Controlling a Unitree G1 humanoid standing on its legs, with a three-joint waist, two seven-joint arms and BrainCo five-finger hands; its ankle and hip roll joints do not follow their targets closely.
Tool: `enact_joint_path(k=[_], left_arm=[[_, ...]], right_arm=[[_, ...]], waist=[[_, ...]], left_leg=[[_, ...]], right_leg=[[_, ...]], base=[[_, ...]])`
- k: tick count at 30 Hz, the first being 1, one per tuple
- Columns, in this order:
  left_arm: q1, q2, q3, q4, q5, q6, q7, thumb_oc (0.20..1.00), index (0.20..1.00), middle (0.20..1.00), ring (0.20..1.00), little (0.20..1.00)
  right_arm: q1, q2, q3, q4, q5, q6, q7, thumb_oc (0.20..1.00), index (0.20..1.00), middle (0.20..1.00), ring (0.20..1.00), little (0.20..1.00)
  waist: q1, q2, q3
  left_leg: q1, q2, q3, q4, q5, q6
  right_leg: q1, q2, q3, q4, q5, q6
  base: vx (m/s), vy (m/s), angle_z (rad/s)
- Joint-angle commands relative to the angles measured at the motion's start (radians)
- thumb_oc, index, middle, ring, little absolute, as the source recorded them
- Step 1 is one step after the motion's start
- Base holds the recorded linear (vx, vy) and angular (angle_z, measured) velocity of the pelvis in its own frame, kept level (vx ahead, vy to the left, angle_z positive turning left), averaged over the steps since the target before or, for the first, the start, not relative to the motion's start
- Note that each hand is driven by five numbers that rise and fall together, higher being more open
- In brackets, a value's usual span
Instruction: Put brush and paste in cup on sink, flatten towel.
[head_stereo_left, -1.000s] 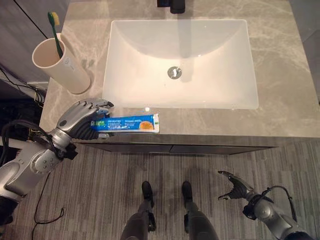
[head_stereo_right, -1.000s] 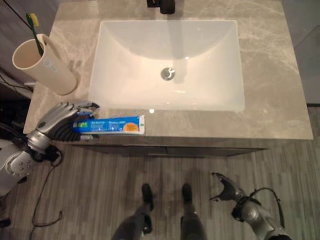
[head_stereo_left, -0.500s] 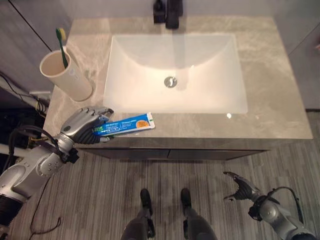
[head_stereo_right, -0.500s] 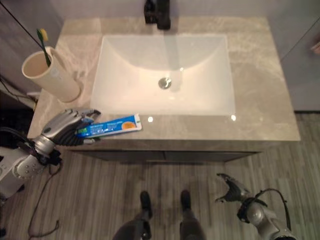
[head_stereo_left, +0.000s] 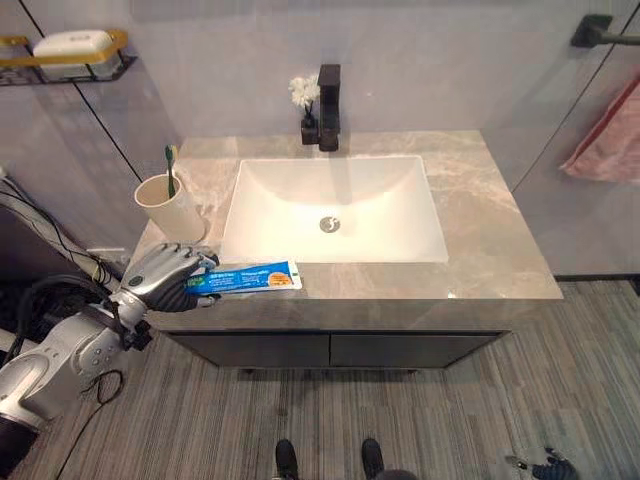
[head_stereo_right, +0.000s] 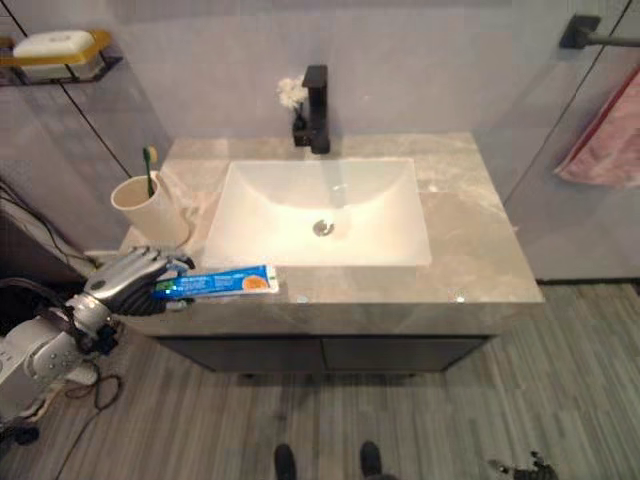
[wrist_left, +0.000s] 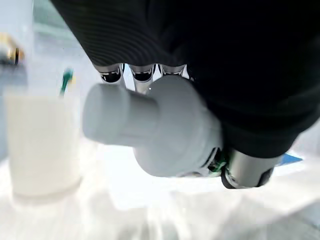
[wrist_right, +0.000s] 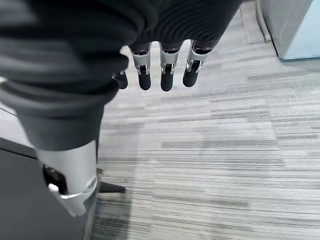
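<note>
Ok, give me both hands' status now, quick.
Left hand: shut on the toothpaste tube at the counter's front edge.
Right hand: open, holding nothing, low over the floor.

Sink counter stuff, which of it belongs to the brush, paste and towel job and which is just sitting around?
For the job:
- toothpaste tube, held by the left hand at its cap end
- cup, toothbrush already standing in it
- pink towel hanging at the right wall

Just there:
- black faucet
- small white flowers beside it
- soap on the wall shelf
</note>
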Motion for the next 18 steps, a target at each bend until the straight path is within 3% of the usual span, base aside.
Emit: enact_joint_path(k=[1,3,4,5,7,8,10,11,12,13,15,16,18], left_arm=[[-0.052,0.009,0.129,-0.025,-0.026,0.001,0.079,0.200,0.200,0.200,0.200,0.200],[-0.052,0.009,0.152,-0.032,-0.014,0.005,0.091,0.200,0.200,0.200,0.200,0.200],[-0.052,0.002,0.198,-0.042,0.016,0.011,0.117,0.200,0.200,0.200,0.200,0.200],[-0.051,0.001,0.198,-0.043,0.016,0.011,0.117,0.200,0.200,0.200,0.200,0.200],[-0.098,-0.012,0.246,-0.100,0.090,0.026,0.171,0.200,0.200,0.200,0.200,0.200],[-0.099,-0.015,0.244,-0.102,0.092,0.026,0.171,0.200,0.200,0.200,0.200,0.200],[-0.217,-0.062,0.239,-0.118,0.137,0.055,0.254,0.200,0.200,0.200,0.200,0.200],[-0.220,-0.063,0.236,-0.117,0.137,0.055,0.255,0.200,0.200,0.200,0.200,0.200],[-0.275,-0.074,0.213,-0.102,0.145,0.078,0.282,0.200,0.200,0.200,0.200,0.200],[-0.408,-0.107,0.148,-0.066,0.139,0.121,0.316,0.200,0.200,0.200,0.200,0.200],[-0.411,-0.106,0.146,-0.063,0.139,0.121,0.317,0.200,0.200,0.200,0.200,0.200],[-0.529,-0.131,0.079,-0.045,0.131,0.140,0.331,0.200,0.200,0.200,0.200,0.200],[-0.686,-0.166,-0.022,-0.001,0.099,0.158,0.346,0.200,0.200,0.200,0.200,0.200]], right_arm=[[-0.003,-0.086,-0.056,-0.085,0.111,-0.048,-0.077,1.000,1.000,1.000,1.000,1.000],[0.004,-0.111,-0.089,-0.151,0.105,-0.055,-0.101,1.000,1.000,1.000,1.000,1.000],[0.039,-0.143,-0.162,-0.336,0.043,-0.055,-0.156,1.000,1.000,1.000,1.000,1.000],[0.042,-0.142,-0.163,-0.339,0.042,-0.053,-0.157,1.000,1.000,1.000,1.000,1.000],[0.053,-0.204,-0.292,-0.643,-0.056,-0.071,-0.247,1.000,1.000,1.000,1.000,1.000],[0.063,-0.199,-0.301,-0.659,-0.061,-0.060,-0.248,1.000,1.000,1.000,1.000,1.000],[-0.001,-0.291,-0.354,-0.904,-0.225,-0.078,-0.318,1.000,1.000,1.000,1.000,1.000],[0.000,-0.290,-0.355,-0.905,-0.226,-0.077,-0.318,1.000,1.000,1.000,1.000,1.000],[-0.064,-0.315,-0.330,-0.950,-0.239,-0.079,-0.336,1.000,1.000,1.000,1.000,1.000],[-0.235,-0.339,-0.184,-1.027,-0.240,-0.075,-0.304,1.000,1.000,1.000,1.000,1.000],[-0.239,-0.339,-0.182,-1.025,-0.240,-0.075,-0.304,1.000,1.000,1.000,1.000,1.000],[-0.386,-0.368,-0.024,-1.086,-0.213,-0.072,-0.223,1.000,1.000,1.000,1.000,1.000],[-0.659,-0.336,0.267,-1.087,-0.129,-0.048,-0.105,1.000,1.000,1.000,1.000,1.000]], waist=[[-0.003,-0.037,-0.055],[-0.009,-0.037,-0.058],[-0.018,-0.033,-0.064],[-0.017,-0.032,-0.064],[-0.039,-0.030,-0.077],[-0.037,-0.027,-0.079],[-0.048,-0.028,-0.098],[-0.047,-0.028,-0.098],[-0.045,-0.029,-0.105],[-0.034,-0.032,-0.114],[-0.034,-0.033,-0.112],[-0.025,-0.039,-0.118],[-0.008,-0.052,-0.122]], left_leg=[[0.054,0.043,-0.024,0.012,-0.043,-0.061],[0.060,0.044,-0.022,0.012,-0.045,-0.061],[0.071,0.046,-0.020,0.012,-0.049,-0.063],[0.071,0.046,-0.020,0.012,-0.049,-0.063],[0.082,0.048,-0.017,0.012,-0.050,-0.063],[0.083,0.048,-0.018,0.012,-0.056,-0.064],[0.093,0.049,-0.017,0.012,-0.061,-0.066],[0.093,0.049,-0.017,0.012,-0.062,-0.066],[0.097,0.049,-0.017,0.012,-0.063,-0.065],[0.104,0.048,-0.016,0.012,-0.064,-0.064],[0.104,0.049,-0.016,0.012,-0.064,-0.064],[0.112,0.049,-0.007,0.012,-0.059,-0.061],[0.130,0.050,0.011,0.012,-0.059,-0.058]], right_leg=[[-0.036,-0.085,-0.023,0.003,0.036,0.088],[-0.029,-0.084,-0.020,0.003,0.034,0.087],[-0.018,-0.083,-0.018,0.003,0.030,0.086],[-0.018,-0.083,-0.019,0.003,0.030,0.086],[-0.008,-0.082,-0.014,0.003,0.027,0.083],[-0.006,-0.082,-0.014,0.003,0.022,0.084],[0.007,-0.079,-0.012,0.003,0.016,0.081],[0.007,-0.079,-0.013,0.003,0.016,0.082],[0.011,-0.078,-0.013,0.003,0.014,0.080],[0.016,-0.075,-0.010,0.003,0.012,0.077],[0.016,-0.075,-0.010,0.003,0.011,0.077],[0.019,-0.072,-0.006,0.003,0.016,0.075],[0.025,-0.067,0.004,0.003,0.018,0.075]], base=[[0.03,-0.026,0.02],[0.02,-0.012,0.01],[0.03,-0.024,0.01],[0.03,-0.020,0.02],[0.02,-0.005,0.01],[0.03,-0.013,0.03],[0.04,-0.010,0.00],[0.04,-0.004,-0.02],[0.00,0.000,0.00],[0.00,0.000,0.00],[-0.01,-0.003,-0.06],[-0.01,-0.009,-0.11],[-0.03,-0.017,-0.15]])
